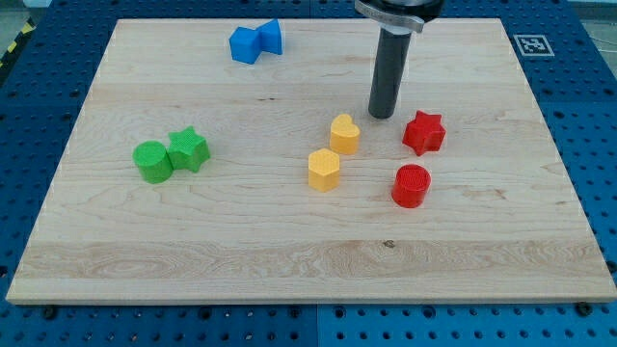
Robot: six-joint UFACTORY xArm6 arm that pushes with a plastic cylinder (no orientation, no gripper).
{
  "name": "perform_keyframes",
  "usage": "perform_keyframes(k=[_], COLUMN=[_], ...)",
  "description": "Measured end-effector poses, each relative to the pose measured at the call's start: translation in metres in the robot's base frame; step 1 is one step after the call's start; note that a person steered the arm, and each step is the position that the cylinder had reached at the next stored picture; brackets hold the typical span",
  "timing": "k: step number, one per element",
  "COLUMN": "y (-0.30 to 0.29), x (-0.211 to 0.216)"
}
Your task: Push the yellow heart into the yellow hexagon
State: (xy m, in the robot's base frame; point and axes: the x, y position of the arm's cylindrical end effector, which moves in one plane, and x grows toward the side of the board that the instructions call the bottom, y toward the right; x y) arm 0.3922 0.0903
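The yellow heart (344,133) sits near the board's middle. The yellow hexagon (324,170) lies just below and left of it, with a small gap between them. My tip (382,115) rests on the board above and to the right of the heart, apart from it, between the heart and the red star (423,132).
A red cylinder (412,185) lies below the red star. A green cylinder (152,161) and green star (189,149) touch at the view's left. Two blue blocks (255,40) sit at the view's top. The wooden board (289,251) rests on a blue perforated table.
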Motion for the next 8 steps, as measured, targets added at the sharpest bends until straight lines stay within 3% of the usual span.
perform_keyframes(k=[5,8], y=[-0.033,-0.07], x=[0.009,0.076])
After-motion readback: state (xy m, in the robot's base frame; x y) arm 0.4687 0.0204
